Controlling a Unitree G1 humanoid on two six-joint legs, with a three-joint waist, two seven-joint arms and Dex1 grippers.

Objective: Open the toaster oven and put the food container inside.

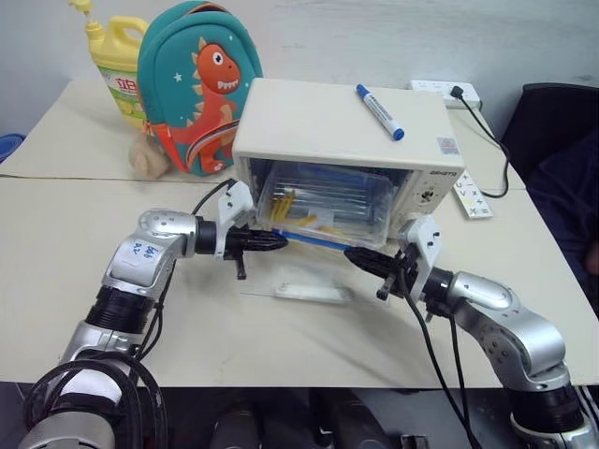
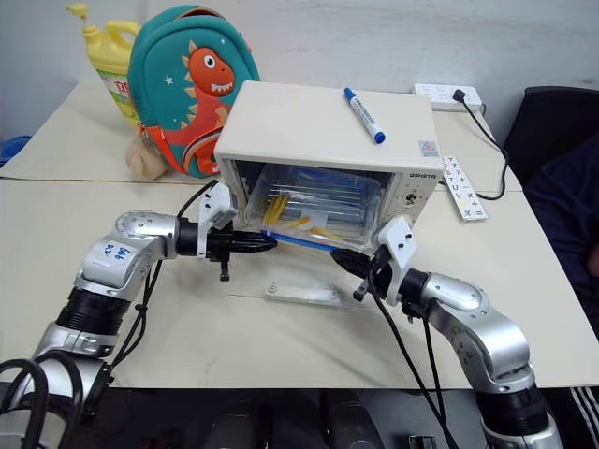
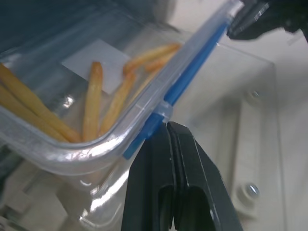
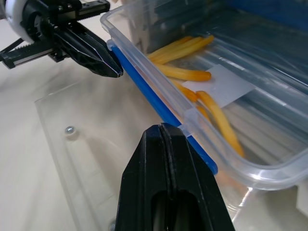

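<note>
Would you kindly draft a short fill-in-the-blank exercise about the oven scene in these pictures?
1. The toaster oven has its glass door folded ____ onto the table.
2. The food container sits partly inside the oven, and the clip along its front edge is coloured ____.
3. The left gripper and the right gripper both have their fingers ____, tips against the container's front edge.
4. On the oven's roof lies a blue ____.

Missing words: down; blue; shut; marker

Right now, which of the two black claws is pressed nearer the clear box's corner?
The left gripper meets the food container at its front corner. The right gripper meets the blue front edge short of the opposite corner. Both are shut.
</note>
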